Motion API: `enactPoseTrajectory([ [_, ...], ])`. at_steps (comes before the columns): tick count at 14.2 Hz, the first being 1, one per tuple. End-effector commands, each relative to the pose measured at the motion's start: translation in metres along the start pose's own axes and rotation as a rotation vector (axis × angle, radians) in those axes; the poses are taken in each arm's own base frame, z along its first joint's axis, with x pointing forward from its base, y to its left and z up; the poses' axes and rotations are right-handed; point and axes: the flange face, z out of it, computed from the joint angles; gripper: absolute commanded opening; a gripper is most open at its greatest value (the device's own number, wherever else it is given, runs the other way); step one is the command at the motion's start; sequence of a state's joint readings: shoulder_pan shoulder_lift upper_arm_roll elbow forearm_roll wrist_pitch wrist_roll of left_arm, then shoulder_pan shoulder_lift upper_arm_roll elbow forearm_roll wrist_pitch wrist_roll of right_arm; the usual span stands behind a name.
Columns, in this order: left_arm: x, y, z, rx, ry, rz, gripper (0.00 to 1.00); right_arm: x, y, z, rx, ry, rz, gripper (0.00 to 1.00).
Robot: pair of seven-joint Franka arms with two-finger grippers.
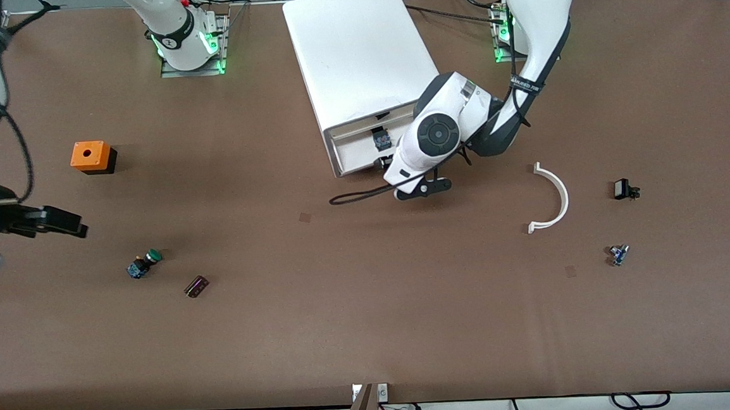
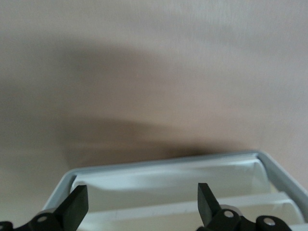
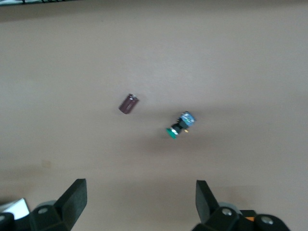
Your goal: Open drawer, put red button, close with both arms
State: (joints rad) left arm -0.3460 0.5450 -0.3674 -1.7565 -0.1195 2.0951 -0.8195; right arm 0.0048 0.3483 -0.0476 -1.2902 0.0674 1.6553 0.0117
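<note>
The white cabinet (image 1: 362, 53) stands at the robots' side of the table. Its drawer (image 1: 352, 150) is pulled out toward the front camera. A small black-and-blue part (image 1: 381, 140) lies in it; I see no red cap on it. My left gripper (image 2: 143, 204) is open and empty over the drawer's white inside (image 2: 168, 185); in the front view the left wrist (image 1: 434, 137) hides its fingers. My right gripper (image 1: 68, 224) is open and empty over bare table at the right arm's end, and it also shows in the right wrist view (image 3: 139, 202).
A green-capped button (image 1: 145, 263) (image 3: 179, 125) and a purple cylinder (image 1: 196, 286) (image 3: 128, 103) lie near the right gripper. An orange box (image 1: 91, 157) stands nearer the robots. A white curved piece (image 1: 537, 170) and two small parts (image 1: 624, 189) (image 1: 618, 254) lie toward the left arm's end.
</note>
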Motion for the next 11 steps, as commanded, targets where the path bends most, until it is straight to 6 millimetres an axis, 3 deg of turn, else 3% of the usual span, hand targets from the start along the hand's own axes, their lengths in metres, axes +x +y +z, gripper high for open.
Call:
enactPoseTrajectory([
  [1,-0.027,0.001,0.007,0.011,-0.023,0.004,1.00,-0.025,0.021,-0.003,-0.014,-0.028,-0.018,1.00],
  [6,-0.036,0.004,0.008,-0.007,-0.084,-0.017,1.00,-0.037,0.010,-0.004,-0.052,-0.040,-0.030,1.00],
  [11,-0.040,0.002,0.006,0.017,-0.115,-0.016,1.00,-0.072,0.012,0.002,-0.070,-0.046,-0.027,1.00],
])
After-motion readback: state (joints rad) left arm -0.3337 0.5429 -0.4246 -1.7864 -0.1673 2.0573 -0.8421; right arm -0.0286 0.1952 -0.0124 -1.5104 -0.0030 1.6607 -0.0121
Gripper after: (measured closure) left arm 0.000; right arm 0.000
